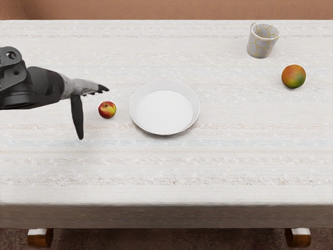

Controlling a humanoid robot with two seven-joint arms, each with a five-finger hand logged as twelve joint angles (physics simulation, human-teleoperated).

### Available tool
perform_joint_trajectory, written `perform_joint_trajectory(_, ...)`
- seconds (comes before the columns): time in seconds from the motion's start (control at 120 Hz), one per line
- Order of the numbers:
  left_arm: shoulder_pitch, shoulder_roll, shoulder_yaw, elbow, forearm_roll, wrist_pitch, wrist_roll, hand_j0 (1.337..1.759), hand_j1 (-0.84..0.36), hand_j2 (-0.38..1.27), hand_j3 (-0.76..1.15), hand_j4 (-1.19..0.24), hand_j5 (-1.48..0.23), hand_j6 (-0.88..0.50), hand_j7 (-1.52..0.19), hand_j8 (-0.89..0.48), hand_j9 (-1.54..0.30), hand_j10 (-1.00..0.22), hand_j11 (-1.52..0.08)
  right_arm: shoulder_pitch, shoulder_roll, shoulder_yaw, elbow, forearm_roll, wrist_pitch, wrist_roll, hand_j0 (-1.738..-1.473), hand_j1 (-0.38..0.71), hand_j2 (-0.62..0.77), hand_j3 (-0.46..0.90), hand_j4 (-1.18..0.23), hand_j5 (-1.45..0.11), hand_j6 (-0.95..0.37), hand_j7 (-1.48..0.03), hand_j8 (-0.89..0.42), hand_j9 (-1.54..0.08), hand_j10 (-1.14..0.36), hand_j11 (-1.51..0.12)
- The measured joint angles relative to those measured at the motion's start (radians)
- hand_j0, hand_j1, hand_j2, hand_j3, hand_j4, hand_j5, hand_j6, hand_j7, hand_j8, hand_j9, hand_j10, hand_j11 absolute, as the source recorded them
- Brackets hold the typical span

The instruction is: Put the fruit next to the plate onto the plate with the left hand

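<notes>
Apple (pixel 107 110): laid on the table (pixel 166 177), just beside the plate (pixel 194 99)
Left hand (pixel 83 92): held open, nothing gripped, near the apple

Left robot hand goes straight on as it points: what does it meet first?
Probably the apple, just right of the open left robot hand, before the plate. Its height over the table is unclear, so it might pass above.

Bright, even light washes the pale table (pixel 218 172). A thin, soft shadow hugs the lower rim of the plate (pixel 164 133) at centre frame. The render is sharp into every corner.
</notes>
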Motion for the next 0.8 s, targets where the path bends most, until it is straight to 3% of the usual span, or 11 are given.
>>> perform_joint_trajectory(0.242,0.04,-0.097,0.001,0.001,0.039,0.064,0.0,1.658,0.35,0.0,0.0,0.0,0.0,-0.01,0.0,-0.01,0.0,0.0,0.0,0.0,0.0,0.0,0.001,0.0,0.0,0.0,-1.658,-0.32,0.0,0.0,-0.02,-0.03,-0.02,-0.03,-0.02,-0.03,-0.02,-0.03)
perform_joint_trajectory(0.383,0.047,-0.098,0.001,0.021,0.092,0.127,0.0,1.658,0.35,0.0,0.0,0.0,0.0,-0.01,0.0,0.0,0.0,0.0,0.0,0.0,0.0,0.0,0.001,0.0,0.0,0.0,-1.658,-0.32,0.0,0.0,-0.02,-0.03,-0.02,-0.03,-0.02,-0.03,-0.02,-0.03)
perform_joint_trajectory(0.583,0.05,-0.178,-0.002,0.143,0.096,0.147,0.0,1.658,0.35,0.0,0.0,0.0,0.0,0.0,0.0,0.0,0.0,0.0,0.0,0.0,0.0,0.001,0.0,0.0,0.0,0.0,-1.658,-0.32,0.0,0.0,-0.02,-0.03,-0.02,-0.03,-0.02,-0.03,-0.02,-0.03)
perform_joint_trajectory(0.8,0.103,-0.209,-0.007,0.217,0.088,0.192,0.0,1.658,0.33,0.01,0.0,-0.02,-0.03,-0.02,-0.02,-0.02,-0.02,-0.02,-0.02,0.0,0.0,0.001,0.0,0.0,0.0,0.0,-1.658,-0.32,0.0,0.0,-0.02,-0.03,-0.02,-0.03,-0.02,-0.03,-0.02,-0.03)
